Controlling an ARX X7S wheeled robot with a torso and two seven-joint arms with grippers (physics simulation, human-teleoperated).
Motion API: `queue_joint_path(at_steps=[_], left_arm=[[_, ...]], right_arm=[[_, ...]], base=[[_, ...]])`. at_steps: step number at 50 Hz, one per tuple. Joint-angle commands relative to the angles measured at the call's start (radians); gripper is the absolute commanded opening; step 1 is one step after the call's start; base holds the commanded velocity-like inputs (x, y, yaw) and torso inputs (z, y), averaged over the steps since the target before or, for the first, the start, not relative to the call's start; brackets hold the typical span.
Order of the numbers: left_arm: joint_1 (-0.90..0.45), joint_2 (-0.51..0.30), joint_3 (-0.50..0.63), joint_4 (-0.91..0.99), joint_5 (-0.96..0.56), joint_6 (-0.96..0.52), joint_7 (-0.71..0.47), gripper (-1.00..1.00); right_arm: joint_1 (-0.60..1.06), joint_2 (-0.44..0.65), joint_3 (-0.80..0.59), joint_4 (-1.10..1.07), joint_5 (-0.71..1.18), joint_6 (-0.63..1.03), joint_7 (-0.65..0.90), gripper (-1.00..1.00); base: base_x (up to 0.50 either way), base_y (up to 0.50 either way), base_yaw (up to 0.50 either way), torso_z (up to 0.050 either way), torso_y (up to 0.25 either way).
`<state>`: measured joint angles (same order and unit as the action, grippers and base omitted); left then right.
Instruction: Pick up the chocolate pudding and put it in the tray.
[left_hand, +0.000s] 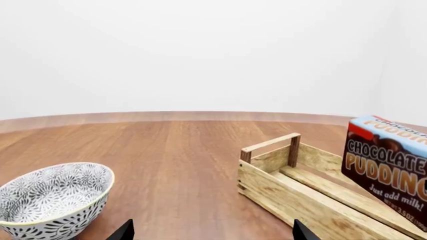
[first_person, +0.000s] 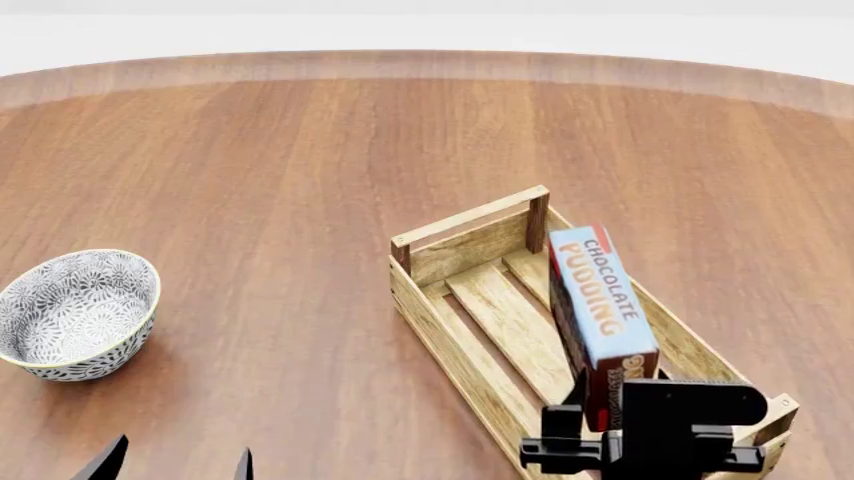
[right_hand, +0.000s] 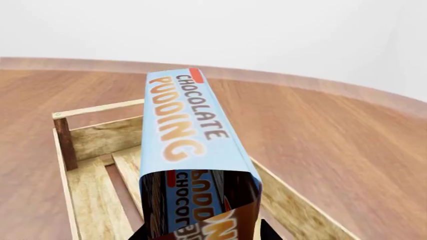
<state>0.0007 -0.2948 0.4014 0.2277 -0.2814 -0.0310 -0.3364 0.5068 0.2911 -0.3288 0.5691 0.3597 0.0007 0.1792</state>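
The chocolate pudding (first_person: 601, 300) is a dark brown carton held on edge with its light-blue lettered side up. My right gripper (first_person: 603, 415) is shut on its near end. The carton is held over the right half of the tray (first_person: 441, 330), a light-wood slatted crate; I cannot tell whether it touches the slats. The right wrist view shows the carton (right_hand: 193, 135) close up between the gripper (right_hand: 203, 232) fingers, over the tray (right_hand: 100, 132). The left wrist view shows the carton (left_hand: 387, 165) and the tray (left_hand: 293, 197). My left gripper (first_person: 174, 465) (left_hand: 212, 232) is open and empty.
A round grey-white patterned bowl (first_person: 74, 312) stands on the wooden table (first_person: 294, 170) at the left, just beyond my left gripper; it also shows in the left wrist view (left_hand: 53, 200). The table's curved far edge runs along the back.
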Motion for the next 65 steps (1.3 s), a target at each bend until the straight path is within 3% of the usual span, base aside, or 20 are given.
queue_joint_path(at_steps=[1,16,17,48,65], left_arm=[[0.0,-0.002,0.003,-0.005,-0.002,0.005,-0.003,1.0],[0.0,-0.004,0.007,-0.009,-0.003,0.009,-0.007,1.0],[0.001,-0.005,0.008,-0.008,-0.003,0.008,-0.008,1.0],[-0.006,-0.013,0.019,0.009,-0.007,-0.001,-0.018,1.0],[-0.078,-0.058,-0.001,0.25,-0.04,-0.177,-0.078,1.0]], right_arm=[[0.011,-0.009,-0.003,0.049,-0.04,-0.026,-0.009,-1.0],[0.024,-0.014,-0.005,0.079,-0.04,-0.036,-0.012,-1.0],[0.02,-0.012,-0.002,0.068,-0.045,-0.034,0.006,1.0],[0.001,0.002,-0.003,0.035,-0.035,-0.027,0.011,1.0],[-0.162,0.099,0.042,-0.463,0.055,0.075,0.089,1.0]], base=[[0.0,0.0,0.0,0.0,0.0],[0.0,0.0,0.0,0.0,0.0],[0.0,0.0,0.0,0.0,0.0],[0.0,0.0,0.0,0.0,0.0],[0.0,0.0,0.0,0.0,0.001]])
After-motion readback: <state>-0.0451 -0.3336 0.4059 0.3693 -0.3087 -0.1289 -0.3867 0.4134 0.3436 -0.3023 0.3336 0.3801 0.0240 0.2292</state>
